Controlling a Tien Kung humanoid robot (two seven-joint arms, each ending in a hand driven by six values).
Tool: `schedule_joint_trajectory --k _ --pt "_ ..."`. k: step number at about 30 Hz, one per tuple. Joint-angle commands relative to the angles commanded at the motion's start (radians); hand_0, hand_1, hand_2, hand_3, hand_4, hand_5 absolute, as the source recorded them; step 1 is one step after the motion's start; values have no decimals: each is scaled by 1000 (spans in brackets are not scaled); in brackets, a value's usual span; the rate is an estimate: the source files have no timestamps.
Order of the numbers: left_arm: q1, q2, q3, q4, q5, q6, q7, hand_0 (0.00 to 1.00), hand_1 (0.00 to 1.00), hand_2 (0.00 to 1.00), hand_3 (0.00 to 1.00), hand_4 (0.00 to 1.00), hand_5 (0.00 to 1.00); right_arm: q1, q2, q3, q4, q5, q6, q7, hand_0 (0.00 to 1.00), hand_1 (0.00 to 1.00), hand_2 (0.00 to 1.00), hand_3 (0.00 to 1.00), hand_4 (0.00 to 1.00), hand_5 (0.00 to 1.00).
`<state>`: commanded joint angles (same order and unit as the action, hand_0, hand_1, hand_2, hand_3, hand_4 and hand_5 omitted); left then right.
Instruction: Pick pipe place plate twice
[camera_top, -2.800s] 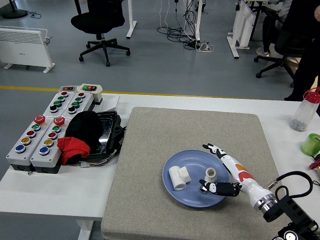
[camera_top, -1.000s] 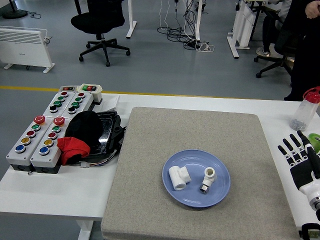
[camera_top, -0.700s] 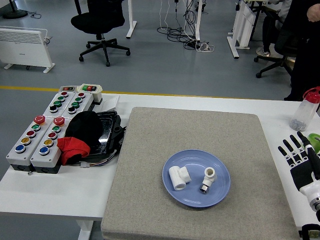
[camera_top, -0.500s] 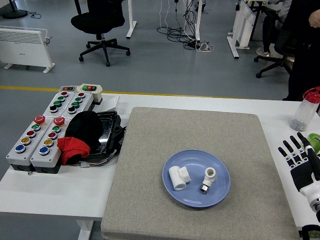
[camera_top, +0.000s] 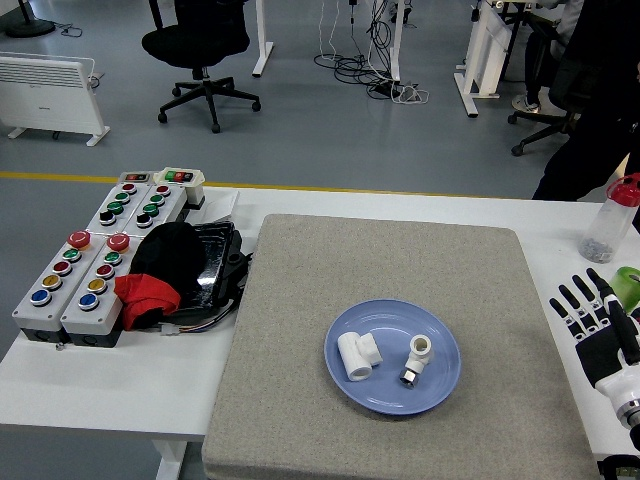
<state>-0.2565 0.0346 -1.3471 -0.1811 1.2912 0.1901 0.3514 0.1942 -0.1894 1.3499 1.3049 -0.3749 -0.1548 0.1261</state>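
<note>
A blue plate (camera_top: 392, 393) lies on the grey mat (camera_top: 390, 270) near the table's front. Two white pipe fittings lie in it: a tee piece (camera_top: 356, 355) on the left and an elbow piece (camera_top: 417, 357) with a dark metal end on the right. My right hand (camera_top: 594, 325) is at the right edge of the picture, off the mat, fingers spread and empty, well to the right of the plate. My left hand is out of view.
Grey button boxes (camera_top: 92, 255) and a black tray with a black cap and red cloth (camera_top: 165, 270) stand at the left. A clear bottle with a red cap (camera_top: 610, 220) and a green cup (camera_top: 629, 286) stand at the right edge. A person in dark clothes (camera_top: 585, 120) is at the far right.
My right hand let go of the elbow piece in the plate and drew back to the right edge, where it stays open. The person at the far right has moved.
</note>
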Motion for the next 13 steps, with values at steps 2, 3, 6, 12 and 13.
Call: schedule_joint_trajectory --k 2,3,6,12,13 --pt "1 0 -1 0 1 0 0 715 743 710 650 399 998 -1 0 0 0 -3 3 -1 797 754 821 762 561 572" --pt "0 0 -1 0 1 0 0 715 743 710 650 399 998 -1 0 0 0 -5 4 -1 797 754 821 762 561 572" --pt "-1 1 2 0 -3 0 -1 714 743 710 651 399 998 0 0 0 0 -13 12 -4 816 768 828 769 559 581" --pt "-7 2 6 1 -12 1 -3 714 743 710 651 399 998 4 1 1 0 -45 29 -11 816 768 828 769 559 581" --pt "-7 2 7 1 -14 1 -3 714 743 710 651 399 998 5 1 0 1 -50 30 -12 816 768 828 769 559 581"
